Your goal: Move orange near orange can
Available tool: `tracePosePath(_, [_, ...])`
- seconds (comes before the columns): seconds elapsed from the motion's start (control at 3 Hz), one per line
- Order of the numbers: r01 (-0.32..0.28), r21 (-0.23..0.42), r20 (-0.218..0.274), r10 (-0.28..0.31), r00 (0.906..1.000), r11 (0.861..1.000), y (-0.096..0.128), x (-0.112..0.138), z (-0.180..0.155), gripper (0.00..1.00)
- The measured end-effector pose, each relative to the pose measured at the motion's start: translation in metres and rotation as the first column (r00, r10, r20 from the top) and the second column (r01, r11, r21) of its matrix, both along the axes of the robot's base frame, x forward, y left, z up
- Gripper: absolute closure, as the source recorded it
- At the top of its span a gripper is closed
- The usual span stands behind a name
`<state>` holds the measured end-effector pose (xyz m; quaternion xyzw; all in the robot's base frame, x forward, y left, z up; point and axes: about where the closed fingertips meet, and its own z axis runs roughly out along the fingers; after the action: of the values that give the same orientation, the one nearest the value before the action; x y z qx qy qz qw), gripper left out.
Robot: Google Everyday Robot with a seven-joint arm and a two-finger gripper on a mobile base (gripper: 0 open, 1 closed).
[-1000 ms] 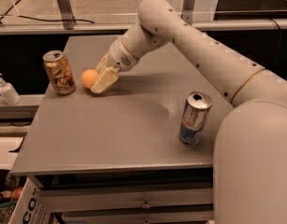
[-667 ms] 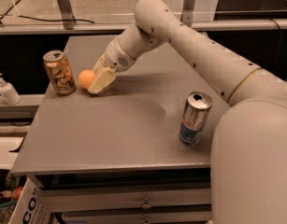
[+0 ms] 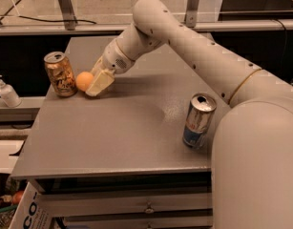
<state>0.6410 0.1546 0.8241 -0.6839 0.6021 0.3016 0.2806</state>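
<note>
Grey table [image 3: 127, 128] across most of the view. Pale arm [image 3: 193, 42] reaching in from the right toward the far left. Silver-and-blue can [image 3: 198, 120] upright near the right front, well apart. Orange can [image 3: 60, 74] upright by the left edge. Gripper [image 3: 92, 85] low just beside it, opening by the orange [image 3: 84, 81] ball, far finger hidden. Ball nearly touching that can.

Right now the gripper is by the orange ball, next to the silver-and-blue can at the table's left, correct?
No: camera view shows the gripper by the orange ball, next to the orange can at the table's left; the silver-and-blue can stands front right.
</note>
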Motion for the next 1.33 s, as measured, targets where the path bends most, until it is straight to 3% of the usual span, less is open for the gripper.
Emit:
tracePosePath(0.67, [0.001,-0.002,-0.006,-0.001,1.0000,1.000,0.0028,-0.0008,-0.0008,0.12])
tracePosePath(1.0, [0.004,-0.004,-0.008,-0.004,1.0000,1.000,0.0021,-0.0011,-0.0008,0.00])
tracePosePath(1.33, [0.005,-0.004,-0.008,-0.005,1.0000,1.000,0.0019,-0.0011,-0.0005,0.00])
